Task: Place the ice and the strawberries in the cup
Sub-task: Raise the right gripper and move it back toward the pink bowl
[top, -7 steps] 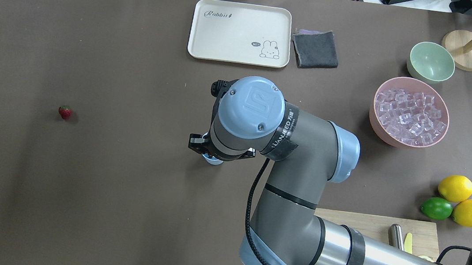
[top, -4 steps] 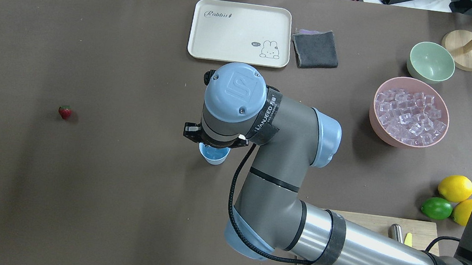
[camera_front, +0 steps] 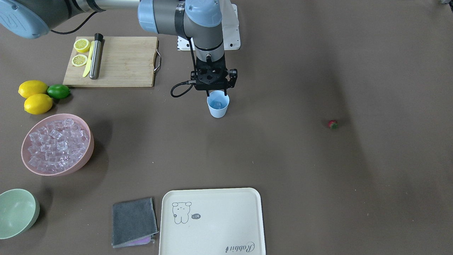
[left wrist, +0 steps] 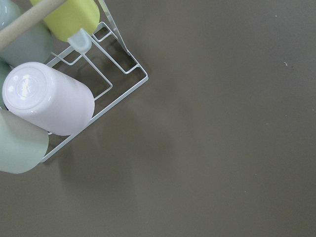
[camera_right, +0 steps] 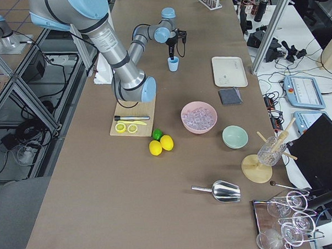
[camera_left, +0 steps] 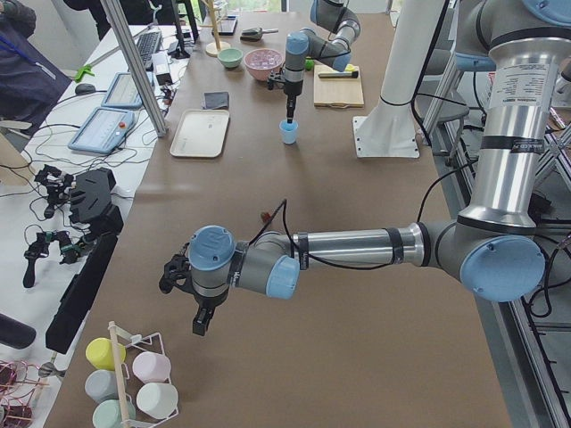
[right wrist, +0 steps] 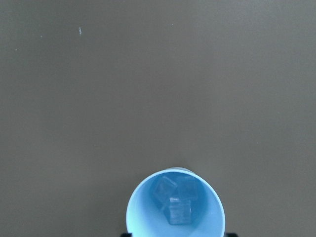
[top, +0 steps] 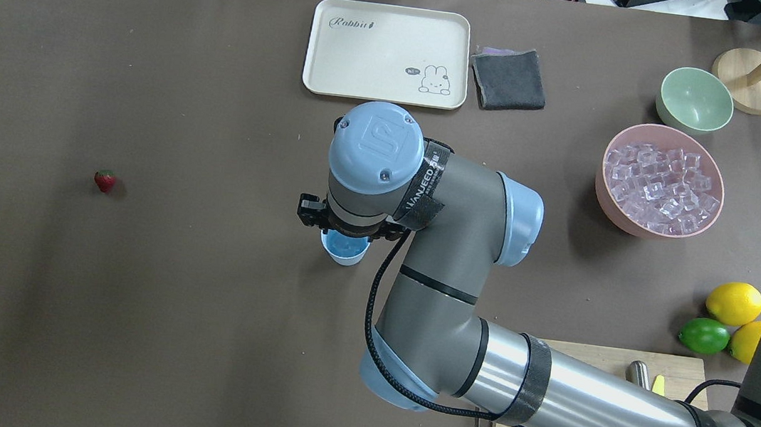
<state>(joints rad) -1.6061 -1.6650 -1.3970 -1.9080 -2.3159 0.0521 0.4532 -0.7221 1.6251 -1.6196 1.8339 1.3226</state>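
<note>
Tabletop [top: 125, 320], matte brown and flat, carries everything we see. The right arm [top: 580, 408], smooth grey tubing, reaches over it. The right gripper [camera_front: 217, 94] hangs just above the tapered pale blue plastic cup [camera_front: 218, 110], fingers apart and empty. Since a second ago its wrist has slid back, uncovering the cup. The left gripper is empty; we cannot tell whether it is open or closed. A round pink bowl [top: 600, 185] holds more cubes. Three glassy ice cubes [right wrist: 173, 200] lie in the cup. The tiny red strawberry [top: 105, 180] lies well apart.

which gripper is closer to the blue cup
Right. The right gripper hangs just above the cup; the left gripper is far off at the table's other end, beside the mug rack.
</note>
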